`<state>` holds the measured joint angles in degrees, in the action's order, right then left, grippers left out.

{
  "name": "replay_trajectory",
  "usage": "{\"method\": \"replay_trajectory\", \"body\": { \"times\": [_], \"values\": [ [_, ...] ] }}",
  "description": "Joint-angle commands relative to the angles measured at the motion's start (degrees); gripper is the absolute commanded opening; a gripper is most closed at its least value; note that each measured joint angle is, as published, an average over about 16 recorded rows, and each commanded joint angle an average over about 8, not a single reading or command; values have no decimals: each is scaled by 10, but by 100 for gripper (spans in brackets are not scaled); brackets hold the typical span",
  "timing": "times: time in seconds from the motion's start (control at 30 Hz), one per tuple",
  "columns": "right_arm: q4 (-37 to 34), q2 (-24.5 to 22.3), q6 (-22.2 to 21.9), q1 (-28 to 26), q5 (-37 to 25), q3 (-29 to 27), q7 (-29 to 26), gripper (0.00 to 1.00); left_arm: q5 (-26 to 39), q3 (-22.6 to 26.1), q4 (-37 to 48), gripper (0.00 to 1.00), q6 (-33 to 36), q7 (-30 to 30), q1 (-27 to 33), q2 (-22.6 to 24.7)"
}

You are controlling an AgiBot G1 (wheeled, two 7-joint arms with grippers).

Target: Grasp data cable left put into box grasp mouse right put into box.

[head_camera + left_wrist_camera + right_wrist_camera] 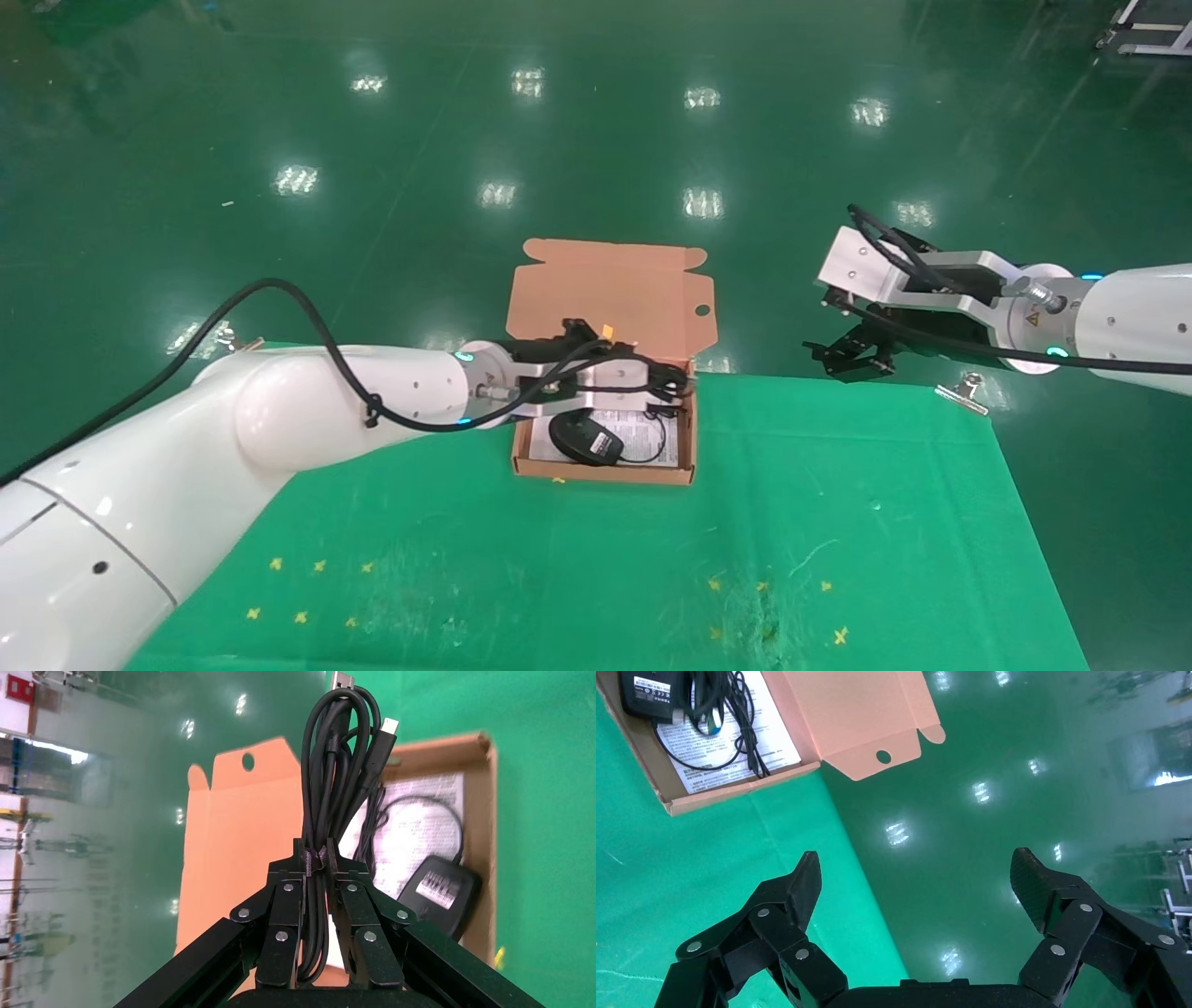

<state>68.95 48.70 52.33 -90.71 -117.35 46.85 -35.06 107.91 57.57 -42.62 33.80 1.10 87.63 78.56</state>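
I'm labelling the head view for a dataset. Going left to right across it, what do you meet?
Left hand gripping the data cable over the box, where the mouse lies → open right hand → metal clip.

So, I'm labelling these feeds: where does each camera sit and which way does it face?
Head view: on the robot's head, facing forward and down at the box; both arms show.
Left wrist view: on the left arm, facing the box; left end effector clamps the data cable.
Right wrist view: on the right arm beside the table; right end effector open.
All share the mouse.
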Motion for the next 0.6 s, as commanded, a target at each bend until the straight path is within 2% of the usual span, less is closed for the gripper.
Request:
{"method": "replay_trajectory", "body": {
  "times": [0.03,0.37,0.6],
  "values": [
    [6,-2,1,1,-3,0,-5,100,-20,9,5,100,-1,4,2,1],
    [4,-1,2,1,-4,0,-4,100,-18,9,2,100,1,4,2,-2],
    [3,3,-3,-8,-7,-2,-2,100,-27,2,-21,100,4,-10,13,-25]
  ]
}}
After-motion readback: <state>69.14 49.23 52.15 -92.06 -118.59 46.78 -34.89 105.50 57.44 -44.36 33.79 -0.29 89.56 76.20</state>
